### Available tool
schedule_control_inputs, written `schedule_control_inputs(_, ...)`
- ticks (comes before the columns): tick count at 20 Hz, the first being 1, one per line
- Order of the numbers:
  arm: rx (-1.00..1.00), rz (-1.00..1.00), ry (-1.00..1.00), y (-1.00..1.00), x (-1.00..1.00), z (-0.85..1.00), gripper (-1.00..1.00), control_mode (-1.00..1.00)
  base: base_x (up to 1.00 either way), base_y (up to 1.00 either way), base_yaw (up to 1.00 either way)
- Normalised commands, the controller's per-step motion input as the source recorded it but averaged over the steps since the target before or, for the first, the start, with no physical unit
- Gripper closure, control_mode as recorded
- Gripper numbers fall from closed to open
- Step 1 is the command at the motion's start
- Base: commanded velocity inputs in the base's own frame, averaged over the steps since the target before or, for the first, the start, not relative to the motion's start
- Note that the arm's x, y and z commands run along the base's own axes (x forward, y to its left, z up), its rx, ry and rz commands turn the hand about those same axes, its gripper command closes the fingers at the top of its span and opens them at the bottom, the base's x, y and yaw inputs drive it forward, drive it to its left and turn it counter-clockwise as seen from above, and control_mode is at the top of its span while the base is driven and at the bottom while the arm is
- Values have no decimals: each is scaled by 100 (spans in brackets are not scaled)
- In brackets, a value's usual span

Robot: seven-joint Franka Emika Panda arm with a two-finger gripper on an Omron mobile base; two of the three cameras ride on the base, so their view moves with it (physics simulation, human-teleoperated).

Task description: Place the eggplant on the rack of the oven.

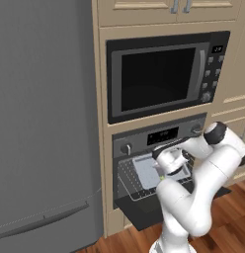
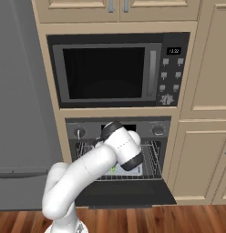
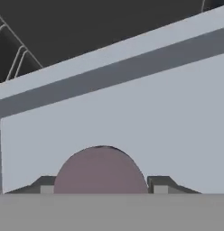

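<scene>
Fingers (image 3: 47,184) clamped on eggplant (image 3: 100,170) between them, just over grey tray (image 3: 132,126) ahead on rack (image 2: 153,159); risks rolling off tray if released tilted.

Matt light-grey tray (image 3: 132,113) smooth as sheet metal, thin silvery wire rack (image 2: 153,159), smooth dull purple eggplant (image 3: 100,171), dark matt oven (image 1: 144,141) panel, glossy black microwave (image 2: 115,73) window, pale wood cabinets (image 2: 210,68), polished plank floor (image 2: 187,220)
</scene>
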Motion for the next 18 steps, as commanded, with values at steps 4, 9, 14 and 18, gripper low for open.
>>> schedule_control_inputs(4, 0, -9, 0, 0, 17, -17, 100, -100, 0, 0, 0)
schedule_control_inputs(9, 0, -11, 0, 1, 4, -4, -100, -100, 0, 0, 0)
schedule_control_inputs(14, 0, -10, 0, 0, 0, 0, -100, -100, 0, 0, 0)
schedule_control_inputs(18, 0, -5, -10, -2, -9, 14, -100, -100, 0, 0, 0)
